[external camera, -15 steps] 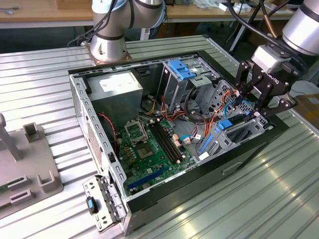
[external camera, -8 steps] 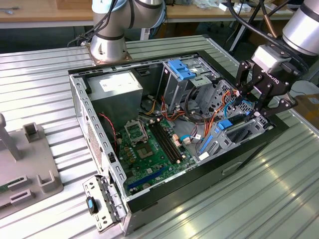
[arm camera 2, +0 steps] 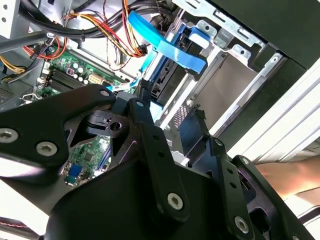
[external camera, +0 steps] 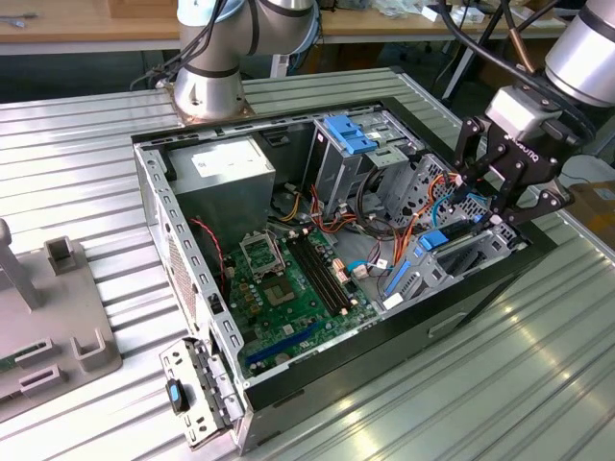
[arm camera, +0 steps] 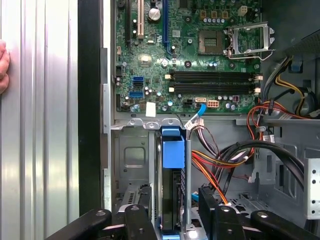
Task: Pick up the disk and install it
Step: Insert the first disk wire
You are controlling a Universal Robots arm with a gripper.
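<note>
The disk stands on edge in the drive cage at the front corner of the open computer case, blue rail uppermost. In the exterior view it sits at the case's right end. My gripper hangs directly over it, open, with one black finger on each side of the disk and a small gap showing at both. The second wrist view shows the fingertips just short of the blue rail. In the exterior view the gripper hovers above the cage.
Orange, red and black cables crowd the space beside the cage. The green motherboard covers the case floor, with a grey power supply box at the back. A person's hand rests on the table beside the case. A grey fixture lies at the exterior view's left.
</note>
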